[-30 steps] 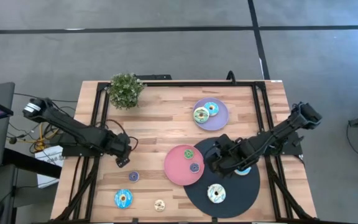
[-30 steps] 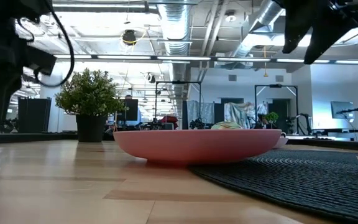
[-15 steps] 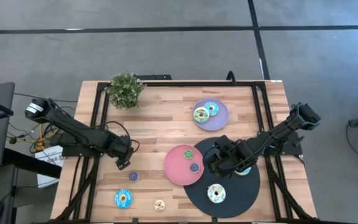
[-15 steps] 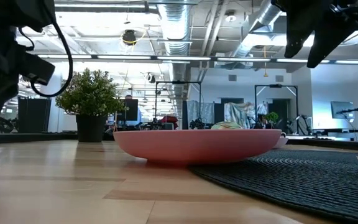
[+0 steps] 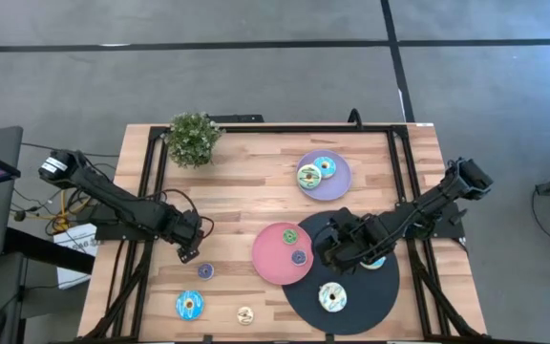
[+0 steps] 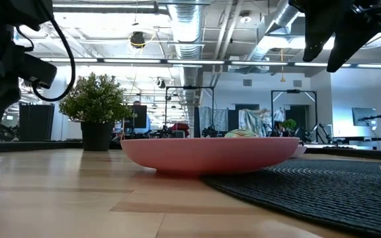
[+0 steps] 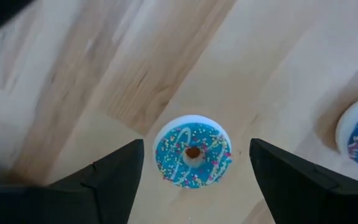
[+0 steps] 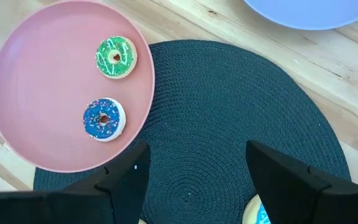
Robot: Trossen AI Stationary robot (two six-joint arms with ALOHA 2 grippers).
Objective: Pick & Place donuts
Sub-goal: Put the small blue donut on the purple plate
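Donuts lie flat all over this table, holes facing straight up, and being rings they have no long axis to speak of. Nearest the front edge sit a big blue donut (image 5: 188, 305) and a small yellow donut (image 5: 245, 315), well apart from each other, with a small purple-blue donut (image 5: 205, 271) just behind them. The left gripper (image 5: 190, 250) hangs right above another small blue one, fingers spread wide and holding nothing; its wrist camera looks down on the donut's blue icing (image 7: 192, 152) between the two fingers.

To the right, a big black woven mat (image 5: 382, 301) carries a white-and-blue donut (image 5: 332, 297) near its front, and another blue-iced one (image 5: 374, 261) peeks out from under the right arm. The right gripper (image 5: 327, 250) hovers over the mat's middle, jaws apart and empty. Overlapping the mat is a pink plate (image 5: 267, 260) holding a small green donut (image 8: 116, 57) and a small blue donut (image 8: 104, 119), close together but not touching. Farther back, a lilac plate (image 5: 340, 182) bears a larger green-iced donut (image 5: 308, 177) and a blue one (image 5: 327, 166), side by side.

The table (image 5: 246, 182) is pale butcher-block wood in a black frame, with a small potted plant (image 5: 194, 139) at the far left corner. Around it is grey floor marked with dark lines. Beyond the table, the room is an open workshop with exposed ducts, ceiling lights and equipment stands.
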